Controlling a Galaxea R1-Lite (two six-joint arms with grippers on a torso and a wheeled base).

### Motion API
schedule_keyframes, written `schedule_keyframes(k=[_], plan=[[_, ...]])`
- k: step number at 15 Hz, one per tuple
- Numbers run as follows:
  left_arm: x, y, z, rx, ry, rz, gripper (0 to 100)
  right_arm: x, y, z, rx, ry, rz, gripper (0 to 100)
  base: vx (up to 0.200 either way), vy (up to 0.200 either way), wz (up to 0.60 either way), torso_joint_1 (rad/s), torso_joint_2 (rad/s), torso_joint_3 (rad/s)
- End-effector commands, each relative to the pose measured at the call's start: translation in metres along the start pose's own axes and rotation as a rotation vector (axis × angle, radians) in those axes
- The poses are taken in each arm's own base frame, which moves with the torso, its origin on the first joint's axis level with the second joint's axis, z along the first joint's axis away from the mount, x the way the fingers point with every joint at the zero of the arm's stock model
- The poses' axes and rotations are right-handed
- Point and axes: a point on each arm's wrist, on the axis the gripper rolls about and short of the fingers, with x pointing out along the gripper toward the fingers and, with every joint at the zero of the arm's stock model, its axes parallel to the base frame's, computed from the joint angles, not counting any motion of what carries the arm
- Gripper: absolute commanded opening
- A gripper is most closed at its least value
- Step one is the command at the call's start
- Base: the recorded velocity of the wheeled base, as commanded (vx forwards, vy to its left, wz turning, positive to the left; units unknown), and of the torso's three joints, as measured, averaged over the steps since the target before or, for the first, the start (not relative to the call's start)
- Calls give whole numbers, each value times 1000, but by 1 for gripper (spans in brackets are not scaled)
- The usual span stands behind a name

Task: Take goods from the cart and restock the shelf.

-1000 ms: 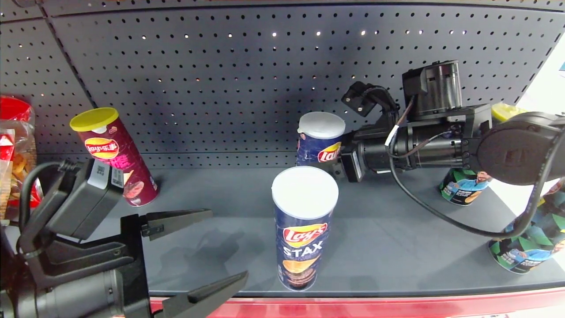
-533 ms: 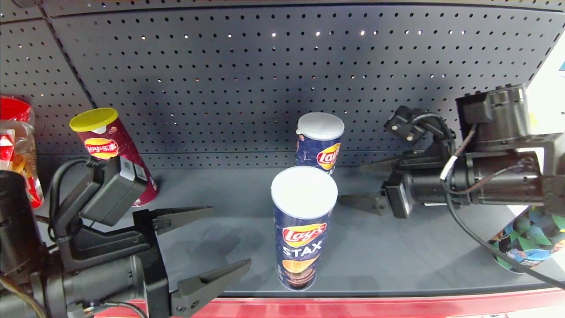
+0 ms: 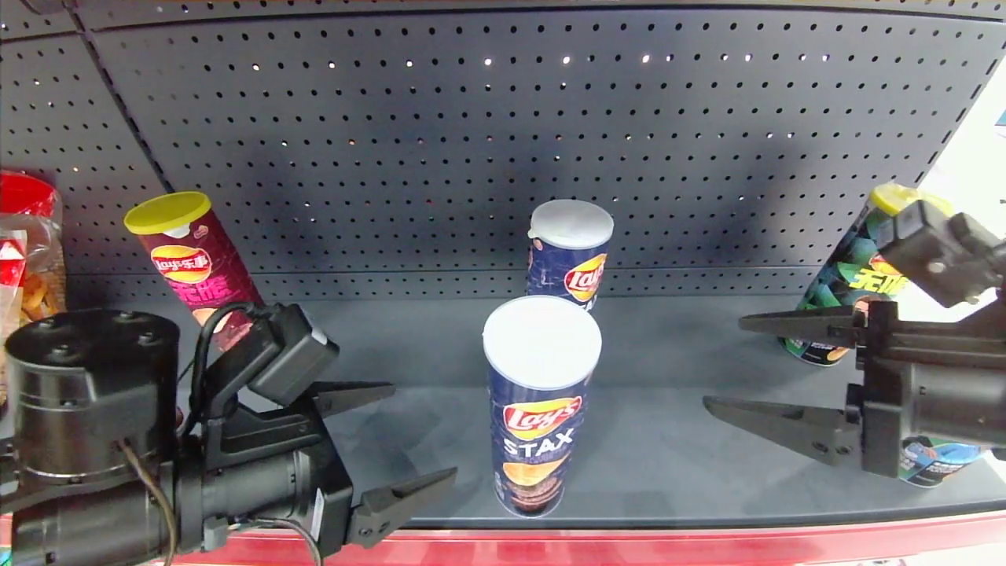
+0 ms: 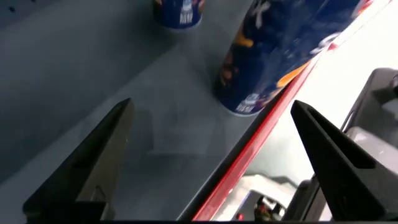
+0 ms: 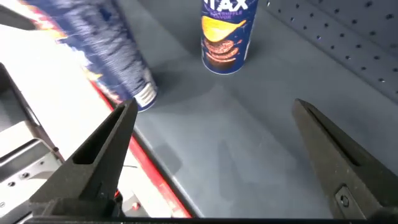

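Two blue chip cans with white lids stand upright on the grey shelf [image 3: 676, 448]: the front can [image 3: 541, 409] near the red edge, the back can [image 3: 569, 251] by the pegboard. My left gripper [image 3: 424, 431] hangs open at the front left, apart from the front can. My right gripper [image 3: 723, 362] is open on the right, level with the gap between the cans and touching neither. The left wrist view has the left gripper [image 4: 211, 104] open toward the front can [image 4: 273, 56] and back can [image 4: 179, 12]. The right wrist view has the right gripper [image 5: 214, 104] open toward the back can [image 5: 225, 34] and front can [image 5: 109, 53].
A maroon can with a yellow lid [image 3: 192, 251] leans at the back left, behind my left arm. Green-and-black cans [image 3: 853, 267] stand at the right end, behind my right arm. Snack bags [image 3: 23, 251] sit far left. Bare shelf lies on either side of the blue cans.
My right gripper has moved away from the back blue can and drawn back to the right and toward the front. My left arm has moved down, still open.
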Motion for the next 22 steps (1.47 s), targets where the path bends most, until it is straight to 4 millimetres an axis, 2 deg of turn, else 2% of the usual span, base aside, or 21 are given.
schedule_keyframes(k=[1,5,10,22], plan=[[13,5,-7,-11,52,2,100,-26,9,0,-23,-67,-13,100,0,0,0,0,0,0],[21,9,-10,-19,78,8,100,-39,15,-4,-27,-94,-19,100,0,0,0,0,0,0],[36,14,-5,-3,86,3,100,-39,14,0,-21,-105,-24,100,0,0,0,0,0,0],[51,17,-6,20,108,-8,100,-40,13,5,-24,-121,-27,100,0,0,0,0,0,0]])
